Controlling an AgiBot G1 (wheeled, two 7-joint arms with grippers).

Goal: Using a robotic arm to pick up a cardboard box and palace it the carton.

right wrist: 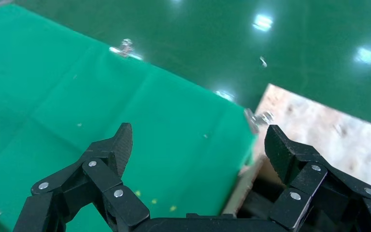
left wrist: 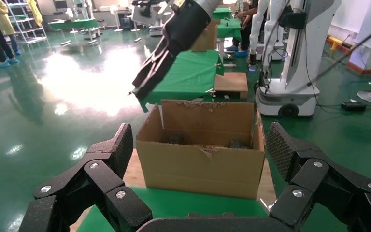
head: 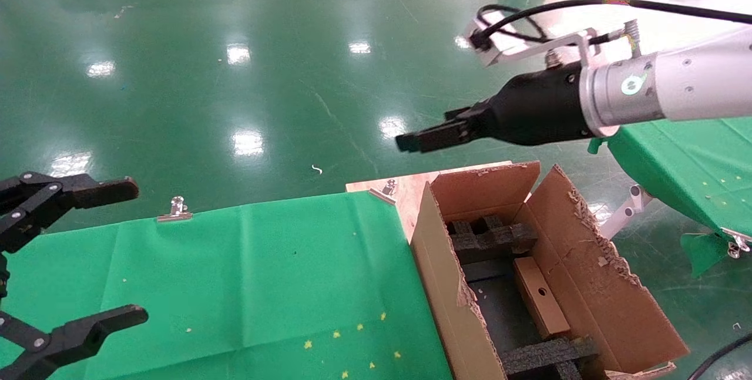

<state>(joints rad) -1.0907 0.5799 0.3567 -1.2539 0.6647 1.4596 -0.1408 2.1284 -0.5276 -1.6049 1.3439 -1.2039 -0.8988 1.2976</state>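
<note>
The carton [head: 593, 286] stands open at the table's right end, with ragged flaps and black foam spacers [head: 490, 239] inside. The slim cardboard box [head: 537, 303] lies inside it, between the spacers and against the right wall. My right gripper [head: 408, 140], on the white robotic arm [head: 675, 86], hangs open and empty above the carton's far left corner. In the right wrist view its fingers [right wrist: 121, 145] spread over the green cloth and the carton's edge. My left gripper [head: 136, 251] is open and empty at the table's left end, facing the carton [left wrist: 203, 164].
A green cloth [head: 264, 286] covers the table and is held by metal clips [head: 174, 209]. Bare wooden board [head: 405, 189] shows behind the carton. Another green-covered table [head: 687, 162] stands to the right. Glossy green floor lies beyond. Other robots [left wrist: 294, 53] stand farther back.
</note>
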